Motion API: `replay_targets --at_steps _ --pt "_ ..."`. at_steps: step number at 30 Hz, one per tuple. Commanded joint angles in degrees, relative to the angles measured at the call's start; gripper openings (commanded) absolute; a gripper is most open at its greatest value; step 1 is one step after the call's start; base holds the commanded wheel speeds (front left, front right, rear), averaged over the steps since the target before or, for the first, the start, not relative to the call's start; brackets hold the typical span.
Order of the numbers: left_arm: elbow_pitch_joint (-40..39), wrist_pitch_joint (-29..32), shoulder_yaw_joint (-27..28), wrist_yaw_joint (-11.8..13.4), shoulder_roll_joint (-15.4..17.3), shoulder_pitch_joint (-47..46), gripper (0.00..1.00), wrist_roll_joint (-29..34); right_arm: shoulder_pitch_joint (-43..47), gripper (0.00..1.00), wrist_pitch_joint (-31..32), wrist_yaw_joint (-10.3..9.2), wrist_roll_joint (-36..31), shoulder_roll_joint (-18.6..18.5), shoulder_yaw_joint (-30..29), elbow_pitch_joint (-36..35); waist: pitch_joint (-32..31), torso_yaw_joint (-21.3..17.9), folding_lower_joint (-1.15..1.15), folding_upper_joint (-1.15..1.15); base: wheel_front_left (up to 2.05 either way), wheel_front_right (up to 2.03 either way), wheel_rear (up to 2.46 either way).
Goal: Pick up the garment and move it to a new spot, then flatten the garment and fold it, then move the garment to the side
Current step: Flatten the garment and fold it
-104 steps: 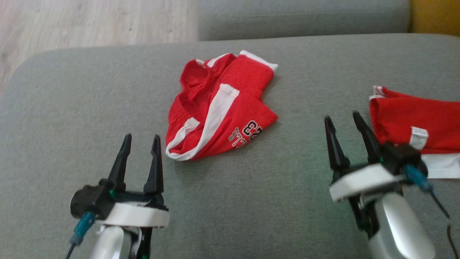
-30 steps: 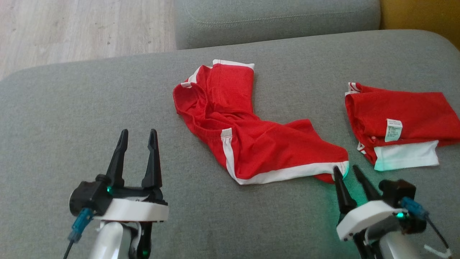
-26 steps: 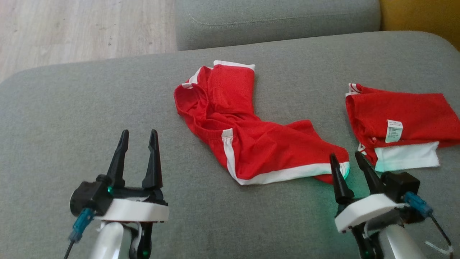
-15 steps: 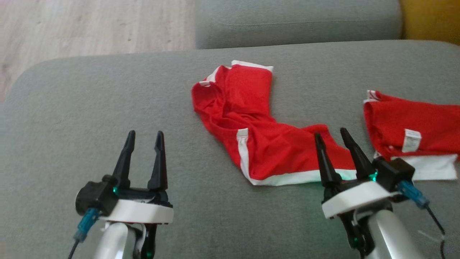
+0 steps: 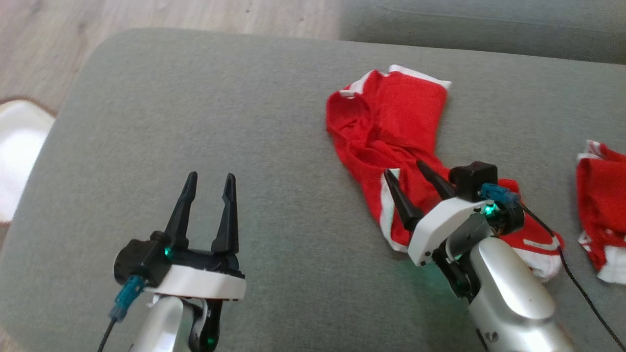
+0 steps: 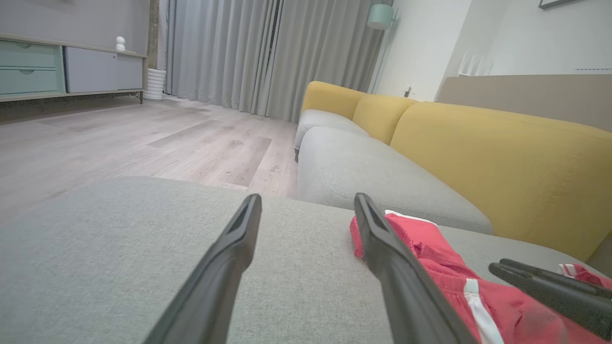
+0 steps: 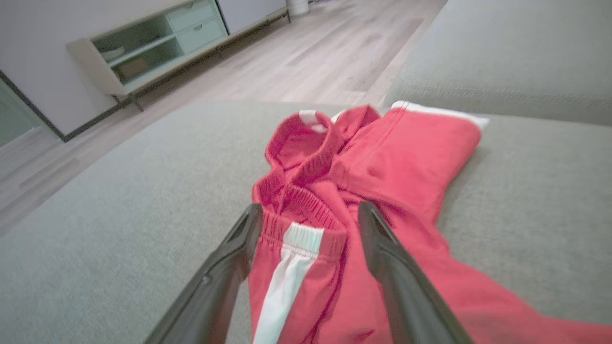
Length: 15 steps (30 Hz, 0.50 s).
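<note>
One garment (image 5: 391, 112) beneath right claw (image 5: 402, 166), sideboard (image 7: 153, 45) — wrist view

Support surface: we see a broad grey seat cushion (image 5: 195, 122) with a rounded far-left corner. On it, right of centre, lies a red garment (image 5: 391, 117) with white trim. It is rumpled and partly spread, with one white-edged end toward the far side and a white stripe along its nearer part. Well apart, at the right edge of the head view, we note a second red-and-white piece (image 5: 601, 195) lying on the same cushion and cut off by the frame.
</note>
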Motion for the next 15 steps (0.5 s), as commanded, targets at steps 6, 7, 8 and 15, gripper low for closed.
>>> replay_targets --at_steps 6,7,8,15 --pt "-1.3 -0.5 1.0 0.3 0.4 -2.7 1.00 -0.6 -4.1 1.00 0.5 0.39 1.0 0.3 1.7 6.0 1.0 3.2 -0.01 0.00 0.00 0.00 0.00" --pt "-1.3 -0.5 0.9 0.3 0.4 -2.8 1.00 -0.6 -4.5 1.00 0.4 0.39 1.2 0.3 1.9 7.1 0.9 3.4 -0.01 0.00 0.00 0.00 0.00" --pt "-1.3 -0.5 0.8 0.3 0.4 -2.8 1.00 -0.6 -4.9 1.00 0.3 0.39 1.3 0.3 2.0 8.1 0.9 3.6 -0.01 0.00 0.00 0.00 0.00" --pt "-1.3 -0.5 0.0 0.4 0.4 -3.2 1.00 -0.8 -7.5 1.00 -0.9 0.39 4.0 0.3 5.3 13.6 1.4 4.0 -0.01 0.00 0.00 0.00 0.00"
